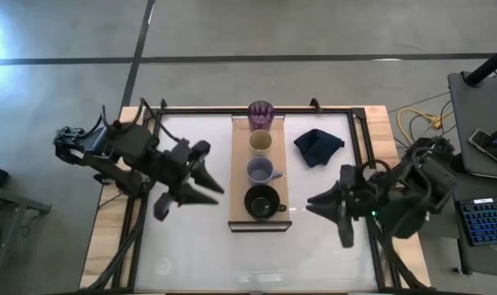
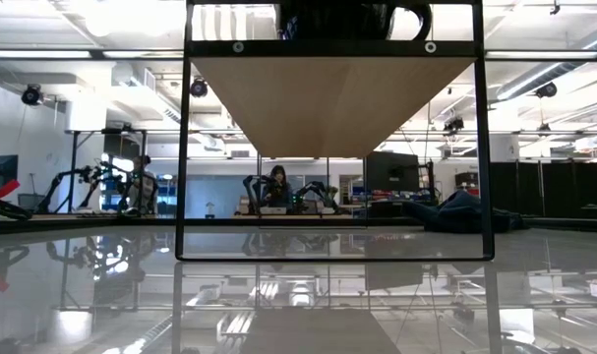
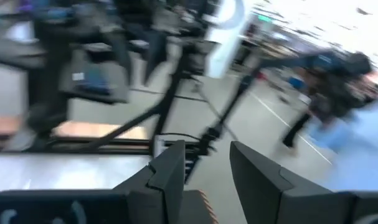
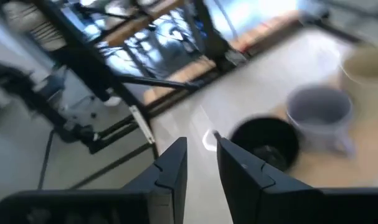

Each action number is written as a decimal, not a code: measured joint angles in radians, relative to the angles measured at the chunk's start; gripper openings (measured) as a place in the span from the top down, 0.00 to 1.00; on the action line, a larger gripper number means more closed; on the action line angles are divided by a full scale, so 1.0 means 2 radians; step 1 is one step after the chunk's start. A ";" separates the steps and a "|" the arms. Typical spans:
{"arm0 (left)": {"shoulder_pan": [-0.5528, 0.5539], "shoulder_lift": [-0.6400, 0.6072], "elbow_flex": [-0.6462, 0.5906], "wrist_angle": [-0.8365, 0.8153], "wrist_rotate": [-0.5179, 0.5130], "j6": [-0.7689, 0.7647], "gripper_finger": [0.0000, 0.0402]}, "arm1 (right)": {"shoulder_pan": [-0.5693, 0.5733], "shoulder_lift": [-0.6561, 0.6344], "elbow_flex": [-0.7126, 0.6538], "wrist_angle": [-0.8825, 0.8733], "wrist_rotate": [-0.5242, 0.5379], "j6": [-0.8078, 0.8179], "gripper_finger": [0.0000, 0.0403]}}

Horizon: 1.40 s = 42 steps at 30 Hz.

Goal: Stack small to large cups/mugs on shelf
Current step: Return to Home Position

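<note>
We see the white counter (image 1: 330,246) with the wooden shelf (image 1: 238,176) at frame centre. The left jaws, partly open and empty, are left of it; the right jaws, narrowly parted, are right of it. On the shelf, bottom to top: black mug (image 1: 263,201), lavender-blue mug (image 1: 260,171), beige cup (image 1: 260,142), purple tumbler (image 1: 260,113).

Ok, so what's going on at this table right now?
Four cups stand in a row on the wooden board: a purple tumbler at one end, then a beige cup, a lavender mug and a black mug. Neither arm holds anything. The left gripper and the right gripper are open, one on each side of the board near the black mug. A dark cloth lies beside the board.
</note>
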 joint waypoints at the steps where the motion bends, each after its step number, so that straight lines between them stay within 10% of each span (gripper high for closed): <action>1: -0.002 0.001 -0.004 0.010 0.019 0.011 0.72 | 0.003 0.001 0.005 0.010 -0.001 -0.031 0.80; 10: -0.013 0.001 -0.143 0.259 0.173 0.013 0.72 | -0.004 0.003 -0.084 0.198 -0.106 -0.151 0.80; 19: -0.009 -0.057 -0.317 0.487 0.194 0.024 0.72 | -0.077 -0.007 -0.216 0.495 -0.456 -0.324 0.80; 42: 0.238 -0.357 -0.609 0.473 0.232 -0.027 0.72 | -0.292 -0.378 -0.547 0.502 -0.424 -0.353 0.80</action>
